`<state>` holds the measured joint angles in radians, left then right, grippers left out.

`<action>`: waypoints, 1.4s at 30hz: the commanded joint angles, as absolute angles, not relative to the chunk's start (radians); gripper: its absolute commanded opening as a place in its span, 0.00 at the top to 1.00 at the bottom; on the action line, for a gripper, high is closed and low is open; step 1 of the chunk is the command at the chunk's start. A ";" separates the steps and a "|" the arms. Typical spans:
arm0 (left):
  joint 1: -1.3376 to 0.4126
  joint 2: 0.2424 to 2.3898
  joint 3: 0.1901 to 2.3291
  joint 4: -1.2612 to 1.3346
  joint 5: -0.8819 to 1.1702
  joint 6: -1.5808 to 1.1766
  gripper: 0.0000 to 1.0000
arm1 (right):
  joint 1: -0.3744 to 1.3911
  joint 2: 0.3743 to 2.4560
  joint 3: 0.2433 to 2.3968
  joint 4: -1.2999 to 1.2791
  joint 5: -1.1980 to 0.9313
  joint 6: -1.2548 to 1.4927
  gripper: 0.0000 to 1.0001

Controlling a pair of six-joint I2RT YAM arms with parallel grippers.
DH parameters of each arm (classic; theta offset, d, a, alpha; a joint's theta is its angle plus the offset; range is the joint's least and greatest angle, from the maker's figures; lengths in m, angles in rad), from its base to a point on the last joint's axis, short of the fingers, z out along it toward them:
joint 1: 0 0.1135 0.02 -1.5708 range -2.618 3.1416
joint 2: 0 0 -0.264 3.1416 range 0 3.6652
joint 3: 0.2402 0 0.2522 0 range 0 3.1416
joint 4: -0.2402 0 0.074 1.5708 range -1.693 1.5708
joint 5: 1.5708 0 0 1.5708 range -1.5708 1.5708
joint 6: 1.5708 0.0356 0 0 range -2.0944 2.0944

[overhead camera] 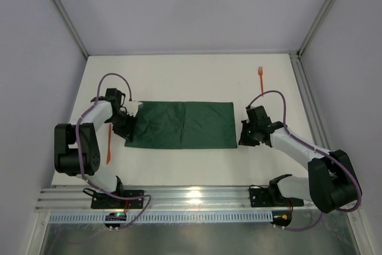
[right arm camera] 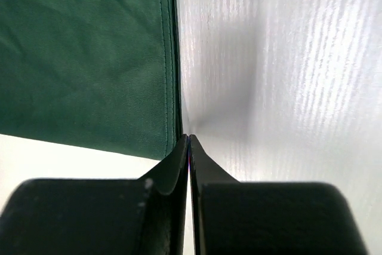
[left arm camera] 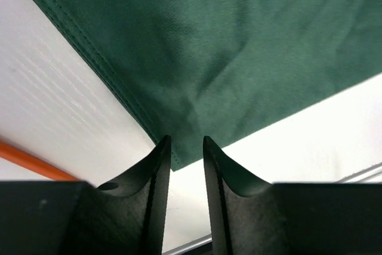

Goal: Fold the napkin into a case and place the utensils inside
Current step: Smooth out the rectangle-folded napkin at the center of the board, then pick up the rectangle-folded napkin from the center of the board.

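On the tabletop (overhead camera: 179, 82): only a wide, flat rectangle of napkin (overhead camera: 185, 125), seemingly not yet narrowed into a case. Left jaws slightly apart at its near left corner; right jaws together just beside its right edge. Outside it: fork (overhead camera: 260, 79) beyond its right end, second utensil (overhead camera: 109, 144) to its left.

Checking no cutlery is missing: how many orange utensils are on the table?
2. A fork lies far back, right of the napkin; the other utensil lies just left of the napkin. The napkin could hide more.
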<state>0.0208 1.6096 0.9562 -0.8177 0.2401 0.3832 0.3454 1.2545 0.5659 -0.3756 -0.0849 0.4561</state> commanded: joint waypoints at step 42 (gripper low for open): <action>0.021 1.516 0.890 -0.865 0.344 0.488 0.64 | 0.397 1.020 0.488 -0.388 -0.052 0.678 0.63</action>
